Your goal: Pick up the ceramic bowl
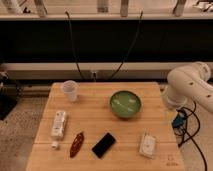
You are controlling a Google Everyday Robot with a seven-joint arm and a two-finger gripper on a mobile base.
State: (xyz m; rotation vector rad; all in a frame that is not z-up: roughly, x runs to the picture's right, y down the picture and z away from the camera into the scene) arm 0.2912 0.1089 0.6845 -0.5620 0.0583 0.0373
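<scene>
The green ceramic bowl [125, 103] sits upright on the wooden table [95, 120], right of centre, with a darker green rim. My white arm [189, 85] is bent at the table's right edge. My gripper [171, 116] hangs well above table height beside that edge, to the right of the bowl and a little nearer to the front, apart from it. It holds nothing that I can see.
A translucent white plastic cup [70, 90] stands at the back left. A white packet [59, 123], a brown oblong item [76, 144], a black phone [103, 144] and a white pack [147, 144] lie along the front. Cables hang behind the table.
</scene>
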